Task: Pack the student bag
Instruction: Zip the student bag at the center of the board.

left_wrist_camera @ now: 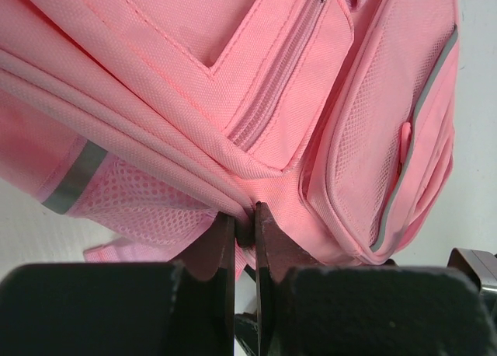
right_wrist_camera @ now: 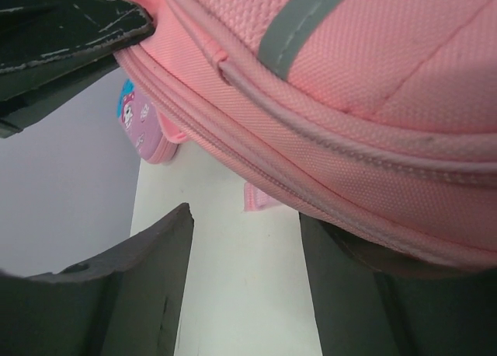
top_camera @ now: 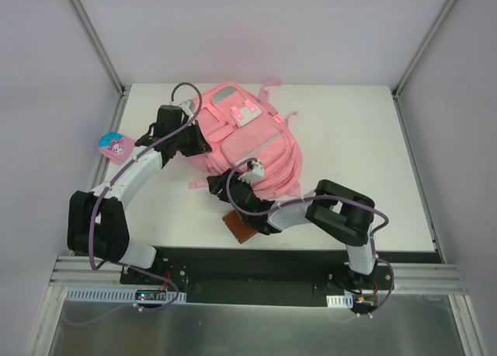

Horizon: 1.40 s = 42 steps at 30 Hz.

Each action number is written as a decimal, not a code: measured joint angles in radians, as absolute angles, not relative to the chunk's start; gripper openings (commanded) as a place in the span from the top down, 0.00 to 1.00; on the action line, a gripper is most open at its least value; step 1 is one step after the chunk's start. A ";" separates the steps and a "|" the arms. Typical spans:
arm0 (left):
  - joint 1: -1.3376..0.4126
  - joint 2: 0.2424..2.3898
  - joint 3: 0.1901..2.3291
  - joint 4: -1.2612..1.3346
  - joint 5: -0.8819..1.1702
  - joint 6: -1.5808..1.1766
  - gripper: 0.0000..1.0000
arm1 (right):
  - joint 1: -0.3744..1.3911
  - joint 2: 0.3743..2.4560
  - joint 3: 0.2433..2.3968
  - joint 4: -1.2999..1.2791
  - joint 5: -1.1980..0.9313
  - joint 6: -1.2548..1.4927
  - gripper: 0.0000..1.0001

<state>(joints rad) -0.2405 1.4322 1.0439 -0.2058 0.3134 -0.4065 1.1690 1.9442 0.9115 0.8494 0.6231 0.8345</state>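
The student bag [top_camera: 250, 142] looks soft and floppy, best pinched at seams: left claw [left_wrist_camera: 245, 216] nips its nine-o'clock seam, right claw [right_wrist_camera: 245, 224] gapes wide at six.

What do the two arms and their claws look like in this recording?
Both arms have blocky black joints and smooth white links. The left arm has a purple cable looped along it, and the right arm has a purple cable. The left claw has thin dark fingers on a matte black body. The right claw has broad dark grey fingers.
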 measured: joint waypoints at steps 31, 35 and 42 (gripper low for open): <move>-0.241 1.432 1.060 -0.174 0.336 -0.408 1.00 | 1.142 2.084 1.006 0.927 0.768 0.630 0.99; -0.241 1.433 1.060 -0.181 0.342 -0.410 1.00 | 1.138 2.027 0.931 0.969 0.717 0.596 0.99; -0.241 1.440 1.060 -0.185 0.344 -0.414 1.00 | 1.144 1.903 0.810 0.993 0.697 0.567 0.99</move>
<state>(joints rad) -0.2409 1.4399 1.0599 -0.1848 0.3443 -0.4137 1.1439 1.9034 0.8097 0.9932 0.6968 0.5674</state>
